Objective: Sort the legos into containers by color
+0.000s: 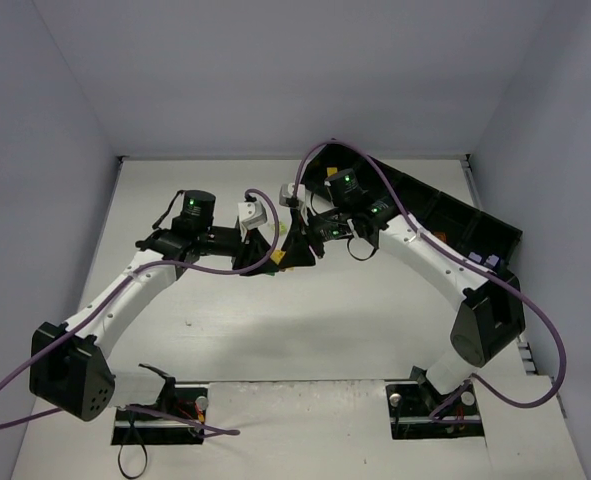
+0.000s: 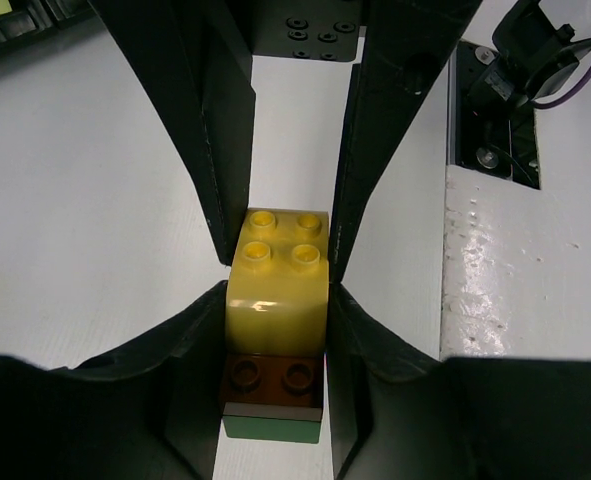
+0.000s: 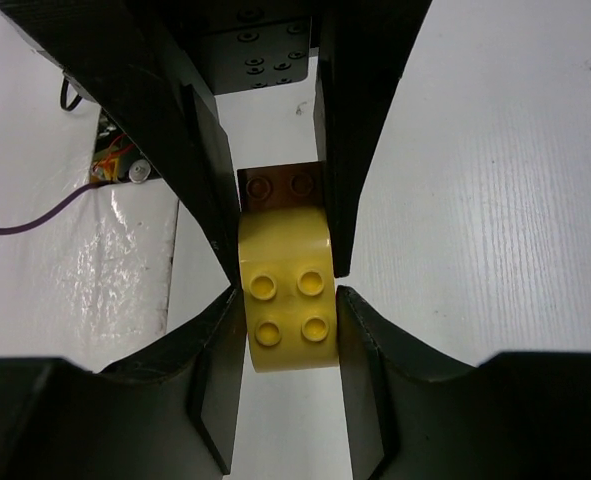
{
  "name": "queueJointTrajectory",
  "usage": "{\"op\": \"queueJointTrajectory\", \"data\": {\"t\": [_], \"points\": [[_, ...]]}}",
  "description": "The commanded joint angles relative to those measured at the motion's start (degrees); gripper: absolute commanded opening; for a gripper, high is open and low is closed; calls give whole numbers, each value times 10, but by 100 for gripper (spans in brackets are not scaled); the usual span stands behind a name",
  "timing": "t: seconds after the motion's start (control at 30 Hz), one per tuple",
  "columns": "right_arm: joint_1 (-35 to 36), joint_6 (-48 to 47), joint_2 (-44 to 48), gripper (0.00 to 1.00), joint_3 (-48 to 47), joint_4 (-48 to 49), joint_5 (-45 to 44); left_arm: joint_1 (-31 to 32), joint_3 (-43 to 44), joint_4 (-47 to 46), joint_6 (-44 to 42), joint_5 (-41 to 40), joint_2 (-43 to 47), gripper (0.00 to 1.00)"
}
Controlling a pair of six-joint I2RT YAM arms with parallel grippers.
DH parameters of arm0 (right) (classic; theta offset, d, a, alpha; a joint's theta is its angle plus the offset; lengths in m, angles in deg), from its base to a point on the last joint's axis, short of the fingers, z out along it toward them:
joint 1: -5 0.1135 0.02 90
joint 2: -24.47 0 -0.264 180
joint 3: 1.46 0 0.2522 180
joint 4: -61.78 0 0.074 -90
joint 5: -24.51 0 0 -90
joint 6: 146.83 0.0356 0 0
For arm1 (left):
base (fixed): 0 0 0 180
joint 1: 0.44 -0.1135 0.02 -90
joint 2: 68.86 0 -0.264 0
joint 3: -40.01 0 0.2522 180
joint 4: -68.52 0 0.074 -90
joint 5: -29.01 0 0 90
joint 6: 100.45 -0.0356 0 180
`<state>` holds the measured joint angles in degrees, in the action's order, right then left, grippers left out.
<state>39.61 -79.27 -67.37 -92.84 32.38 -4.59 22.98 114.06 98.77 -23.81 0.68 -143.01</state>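
top external view has both hands meeting just left of the row of black containers, over the white counter. the left hand is around the brown lego, which has a green lego stuck to it. the right hand is clenched on the yellow lego, which is pressed onto the brown one. i think the stack must be pulled apart now. if the pull is crooked, a brick can slip out and fly far from the containers.
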Motion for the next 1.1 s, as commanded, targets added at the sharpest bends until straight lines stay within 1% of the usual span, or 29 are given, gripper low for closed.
{"op": "queueJointTrajectory", "data": {"t": [0.0, 0.03, 0.07, 0.13, 0.4, 0.53, 0.67, 0.7, 0.87, 0.9, 0.93, 1.03, 1.07], "points": [[2, -1, 5, 0, -22, 18, -9, 1, 28, -17, -21, 5, 10, 39], [2, -1, 5, 0, -24, 18, -9, 0, 27, -15, -28, -1, 12, 51], [2, -1, 6, 0, -25, 17, -8, 0, 26, -11, -31, -4, 14, 55], [0, -1, 6, 0, -31, 17, -6, 0, 24, -7, -35, -8, 16, 59], [-7, 0, 5, 0, -41, 18, 4, -3, 18, 2, -47, -12, 12, 61], [-8, 1, 7, 0, -43, 18, 5, -11, 17, 0, -48, -13, 12, 59], [-10, 2, 8, 0, -41, 17, 7, -16, 17, -9, -39, -5, 9, 50], [-10, 2, 8, 0, -41, 16, 7, -17, 16, -10, -38, -4, 8, 44], [-10, 2, 9, 0, -39, 18, 10, -16, 12, -28, -20, 5, 4, 31], [-10, 2, 9, 0, -39, 18, 10, -17, 13, -29, -18, 6, 4, 27], [-10, 2, 10, 0, -39, 18, 11, -16, 13, -30, -16, 7, 1, 20], [-10, 1, 7, 0, -38, 18, 9, -18, 12, -33, -12, 8, 0, 10], [-10, 0, 8, 0, -38, 18, 9, -18, 11, -34, -11, 12, 0, 4]]}}
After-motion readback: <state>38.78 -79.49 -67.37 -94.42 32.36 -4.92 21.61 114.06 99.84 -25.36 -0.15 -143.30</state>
